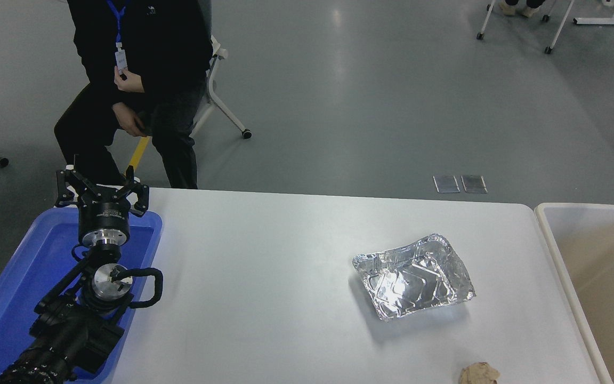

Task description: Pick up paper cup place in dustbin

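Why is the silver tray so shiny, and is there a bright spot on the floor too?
Head view: the foil tray reflects overhead light as white glare and casts a soft shadow toward the camera; the grey floor shows a pale glare streak; everything looks sharp.

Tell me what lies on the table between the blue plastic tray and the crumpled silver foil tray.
Nothing: in the head view, only bare white table separates the blue plastic tray from the crumpled silver foil tray.

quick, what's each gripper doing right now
Left gripper: open, holding nothing, parked over the blue tray.
Right gripper: not in view, so its state cannot be told.
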Controlling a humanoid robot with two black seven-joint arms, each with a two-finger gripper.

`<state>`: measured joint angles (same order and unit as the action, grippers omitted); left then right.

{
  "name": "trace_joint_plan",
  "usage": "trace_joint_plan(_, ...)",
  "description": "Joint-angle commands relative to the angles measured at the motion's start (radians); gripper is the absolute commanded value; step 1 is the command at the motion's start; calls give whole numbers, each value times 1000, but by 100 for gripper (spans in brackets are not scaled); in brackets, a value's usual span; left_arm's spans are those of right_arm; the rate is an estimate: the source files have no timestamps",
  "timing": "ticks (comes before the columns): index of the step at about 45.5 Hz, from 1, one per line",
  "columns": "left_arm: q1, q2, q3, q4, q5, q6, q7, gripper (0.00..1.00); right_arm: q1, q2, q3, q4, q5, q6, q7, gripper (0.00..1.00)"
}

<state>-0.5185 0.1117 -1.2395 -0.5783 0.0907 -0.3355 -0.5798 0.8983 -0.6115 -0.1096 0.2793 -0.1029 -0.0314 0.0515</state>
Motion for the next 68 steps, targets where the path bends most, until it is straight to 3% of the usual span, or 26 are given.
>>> trace_joint_plan(1, 0, -1, 0, 0, 0, 0, 0, 99, 125, -112, -51, 222, -194, -16, -2, 100)
trace_joint_plan(8, 0, 0, 0, 0, 1, 0, 0, 99, 206, -229, -54, 449, -352, -13, -16, 100)
trace_joint_plan(12, 0, 0, 0, 0, 1, 0, 0, 99, 260, -267, -74, 541, -414, -13, -45, 100)
trace_joint_plan(17, 0, 0, 0, 0, 1, 0, 0, 99, 369, -289, -183, 618, -428, -12, -55, 100)
trace_joint_plan(24, 0, 0, 0, 0, 1, 0, 0, 99, 662, -275, -527, 736, -403, -9, -55, 100)
trace_joint_plan(38, 0, 0, 0, 0, 1, 0, 0, 99, 984, -185, -844, 1004, -373, -1, -53, 100)
trace_joint_plan(48, 0, 0, 0, 0, 1, 0, 0, 99, 1188, 42, -1117, 1178, -261, -15, -44, 100)
trace_joint_plan(61, 0, 0, 0, 0, 1, 0, 0, 99, 1226, 151, -1137, 1281, -247, 16, -50, 100)
trace_joint_plan(68, 0, 0, 0, 0, 1, 0, 0, 99, 1274, 153, -1136, 1325, -245, 149, -45, 100)
